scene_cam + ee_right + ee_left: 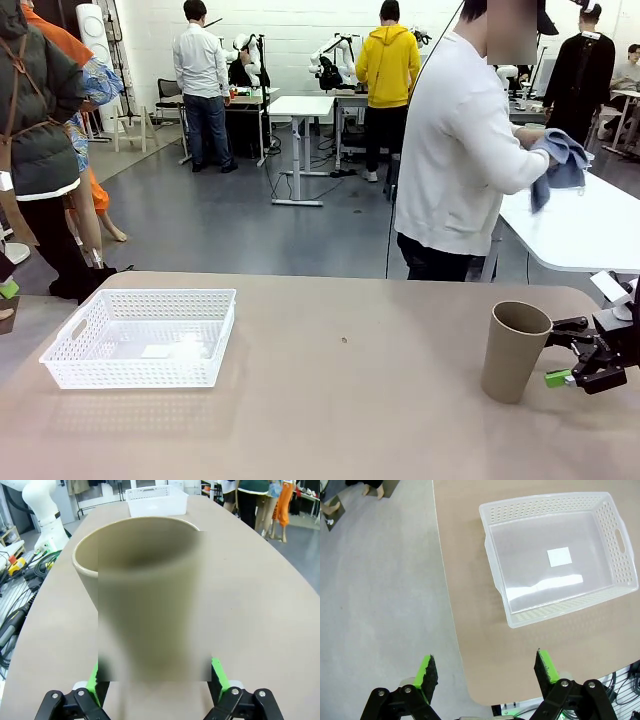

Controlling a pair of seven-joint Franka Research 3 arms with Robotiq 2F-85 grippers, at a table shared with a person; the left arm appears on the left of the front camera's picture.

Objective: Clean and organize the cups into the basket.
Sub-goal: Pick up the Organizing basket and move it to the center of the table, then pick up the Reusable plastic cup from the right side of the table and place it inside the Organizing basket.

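Brown cup (515,352) stands just beside right pincer (554,352), wide open and empty like left pincer (485,659) near basket (545,507).

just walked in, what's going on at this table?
Right claw sits open at the upright brown cup, not gripping it. Left claw hangs open, high beside the empty white basket. The person at the far side is turned away, holding a blue cloth over a white table.
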